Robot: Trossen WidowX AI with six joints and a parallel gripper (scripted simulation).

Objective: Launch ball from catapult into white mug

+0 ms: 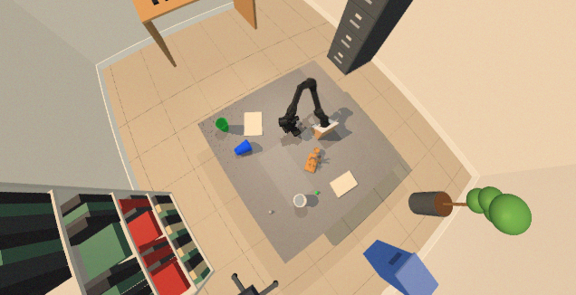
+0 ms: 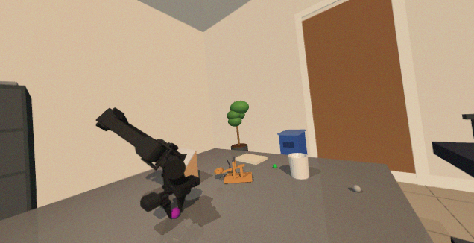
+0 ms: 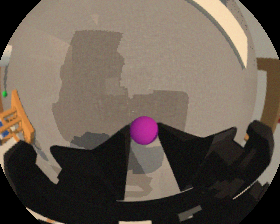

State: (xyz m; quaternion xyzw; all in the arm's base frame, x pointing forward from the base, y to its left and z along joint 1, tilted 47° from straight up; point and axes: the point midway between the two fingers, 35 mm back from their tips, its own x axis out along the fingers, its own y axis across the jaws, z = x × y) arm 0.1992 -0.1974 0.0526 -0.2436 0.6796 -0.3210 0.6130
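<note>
The magenta ball (image 2: 175,213) (image 3: 144,128) sits between my fingertips, touched on both sides. My gripper (image 2: 175,212) (image 3: 143,127) is shut on it, low over the grey mat; the top view hides the ball behind the gripper. The orange catapult (image 1: 311,163) (image 2: 238,178) (image 3: 23,120) stands upright on the mat, away from my gripper. Its round cup end points away from the mug side and is empty. The white mug (image 1: 300,201) (image 2: 299,167) stands upright beyond the catapult.
A small green ball (image 1: 316,193) (image 2: 275,166) lies near the mug, a grey one (image 1: 271,212) (image 2: 357,188) farther off. Cream slabs (image 1: 253,123) (image 1: 343,184) lie flat. A blue cup (image 1: 243,147) lies tipped near a green cup (image 1: 222,124). An orange-sided block (image 2: 192,165) stands by the arm.
</note>
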